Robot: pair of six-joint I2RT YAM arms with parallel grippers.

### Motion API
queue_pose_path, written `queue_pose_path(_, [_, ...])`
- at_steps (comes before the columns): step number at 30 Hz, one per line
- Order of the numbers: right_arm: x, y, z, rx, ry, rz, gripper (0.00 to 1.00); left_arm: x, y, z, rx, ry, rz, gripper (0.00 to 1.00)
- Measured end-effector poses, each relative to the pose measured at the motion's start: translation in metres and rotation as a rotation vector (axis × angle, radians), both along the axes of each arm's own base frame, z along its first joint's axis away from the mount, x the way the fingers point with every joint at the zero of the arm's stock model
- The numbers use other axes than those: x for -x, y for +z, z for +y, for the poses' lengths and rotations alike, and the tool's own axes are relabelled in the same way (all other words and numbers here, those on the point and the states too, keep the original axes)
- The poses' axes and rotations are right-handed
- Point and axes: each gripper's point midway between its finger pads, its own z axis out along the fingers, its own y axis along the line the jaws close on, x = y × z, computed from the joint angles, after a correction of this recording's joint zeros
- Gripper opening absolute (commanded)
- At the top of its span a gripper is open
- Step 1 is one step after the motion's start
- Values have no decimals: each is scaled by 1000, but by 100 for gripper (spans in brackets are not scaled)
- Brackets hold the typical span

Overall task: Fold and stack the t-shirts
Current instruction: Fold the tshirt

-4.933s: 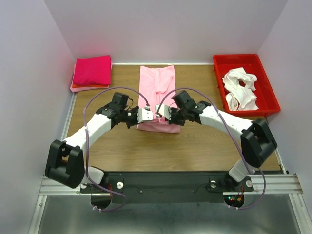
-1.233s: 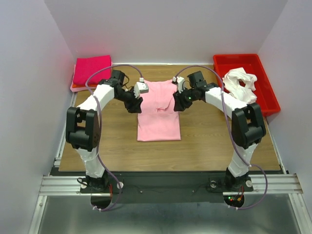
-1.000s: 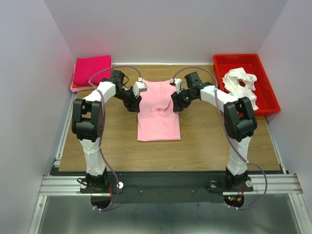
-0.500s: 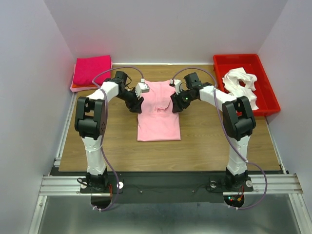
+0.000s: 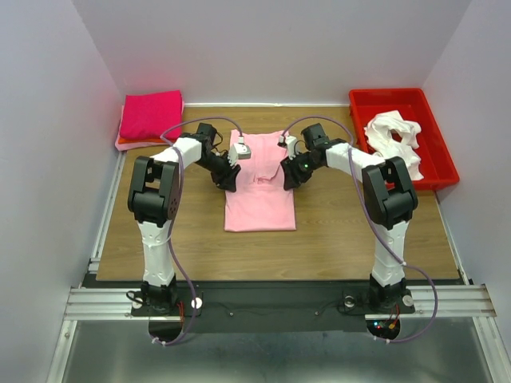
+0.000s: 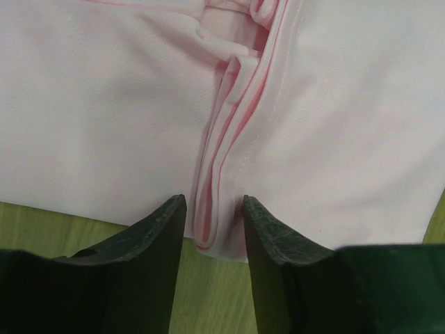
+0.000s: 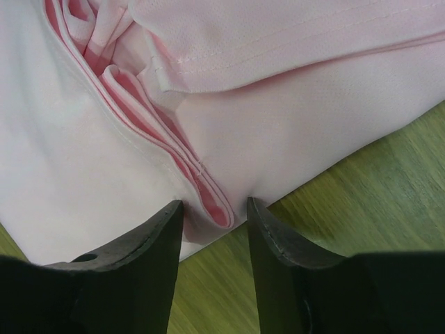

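Left gripper [image 6: 212, 203] is set astride the left side edge of the light pink, short-sleeved cloth t-shirt [image 5: 259, 206]. Its jaws are parted, and a ridge of layered hem lies between them (no pinch is seen yet). The right gripper [image 7: 214, 207] is placed likewise on the opposite edge, jaws apart, with a bundle of doubled seams between its fingers.

The shirt is spread as a narrow, already folded rectangle in the middle of the brown wooden table top [image 5: 343, 231]. The step in hand is judged to be the taking of both side edges, either for a further fold or for a lift to the stack. For the next move, both sets of jaws must be closed on every layer at once. The cloth must then be raised evenly, or the folds may be pulled open.

A folded hot pink t-shirt [image 5: 152, 114] is laid on a salmon one [image 5: 122, 144] in the far left corner, well apart from the work. At the far right, crumpled white t-shirts [image 5: 391, 140] are held in a red plastic tray [image 5: 387, 93]. Nothing is seen lying on the table between the shirt and the stack (only the left arm itself reaches across that side).
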Motion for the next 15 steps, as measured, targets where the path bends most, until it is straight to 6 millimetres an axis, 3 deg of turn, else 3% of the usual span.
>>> queue_pose_path(7, [1,0,0,-4,2,5,30,0,0,-1,1,0,0,21])
queue_pose_path(10, [2,0,1,-8,3,7,29,1,0,-1,4,-3,3,19])
queue_pose_path(13, [2,2,2,-12,4,6,37,2,0,-1,6,-6,6,20])
queue_pose_path(15, [2,4,2,-14,4,2,38,3,0,-1,5,-8,10,21])
